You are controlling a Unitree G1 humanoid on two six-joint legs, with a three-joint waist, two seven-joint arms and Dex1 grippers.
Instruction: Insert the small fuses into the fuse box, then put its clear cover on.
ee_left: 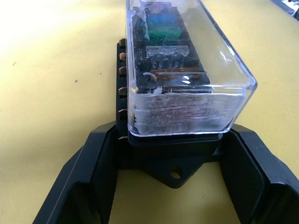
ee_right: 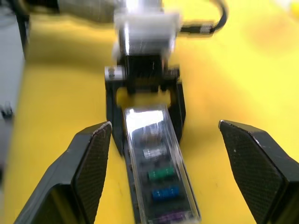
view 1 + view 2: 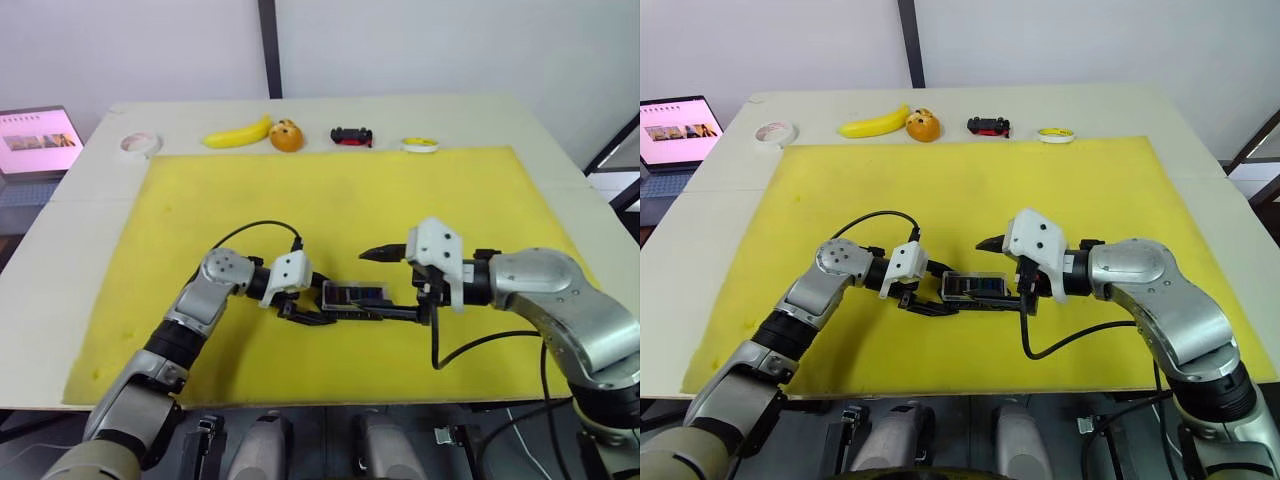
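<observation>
The black fuse box (image 3: 355,296) lies on the yellow mat (image 3: 400,200) between my two grippers. The clear cover (image 1: 187,60) sits on top of it. Small fuses (image 2: 161,174) show through the cover in a row, among them green, blue and purple ones. My left gripper (image 3: 320,304) is shut on the box's left end, with its fingers (image 1: 100,158) pressed on both sides of the base. My right gripper (image 2: 164,126) is open wide at the box's other end. One of its fingers stands above the box, the other along the box's near side.
Along the table's far edge lie a white tape roll (image 3: 138,144), a banana (image 3: 238,133), an orange fruit (image 3: 286,136), a black-and-red toy car (image 3: 352,136) and a small yellow roll (image 3: 421,145). A laptop (image 3: 35,140) stands at the far left.
</observation>
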